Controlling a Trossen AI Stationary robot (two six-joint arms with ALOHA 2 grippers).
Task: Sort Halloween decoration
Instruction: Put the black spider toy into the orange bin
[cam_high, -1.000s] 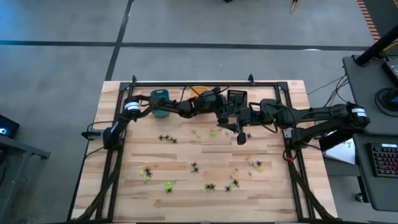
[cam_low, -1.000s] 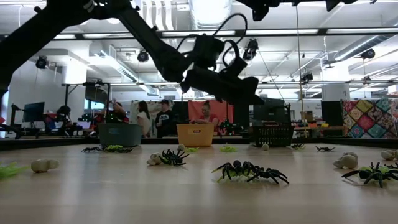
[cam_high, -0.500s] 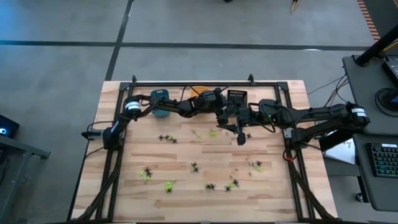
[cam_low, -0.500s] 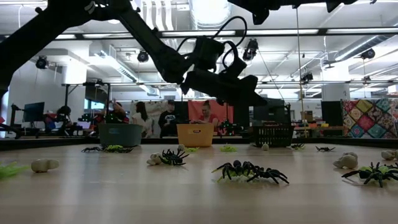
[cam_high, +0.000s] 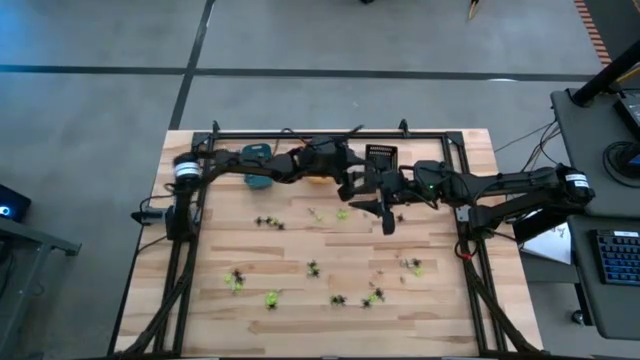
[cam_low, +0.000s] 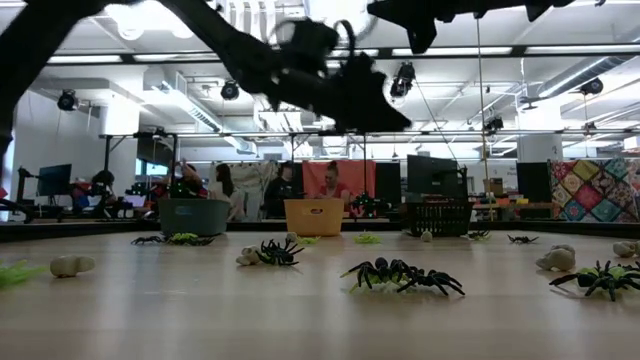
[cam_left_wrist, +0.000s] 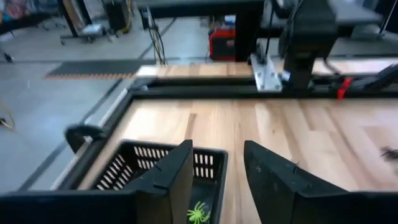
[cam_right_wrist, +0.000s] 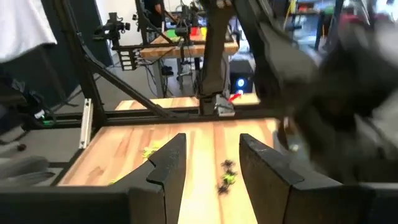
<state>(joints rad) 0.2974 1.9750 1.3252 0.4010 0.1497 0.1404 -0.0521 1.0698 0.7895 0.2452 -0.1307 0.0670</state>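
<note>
A grey concrete floor (cam_high: 300, 40) spreads around the wooden counter (cam_high: 300, 255), crossed by dark seam lines. At the right edge sits a dark desk (cam_high: 600, 200) carrying a keyboard (cam_high: 618, 262). Looking across, the hall opens wide: long ceiling lights (cam_low: 560, 48) glow overhead, people (cam_low: 330, 185) stand at the far benches, and a patchwork quilt (cam_low: 595, 190) hangs at the right.

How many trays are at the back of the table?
3, in a row along the far edge: a blue tray at the left end, an orange tray in the middle, a black tray at the right end. None seems hidden.
</note>
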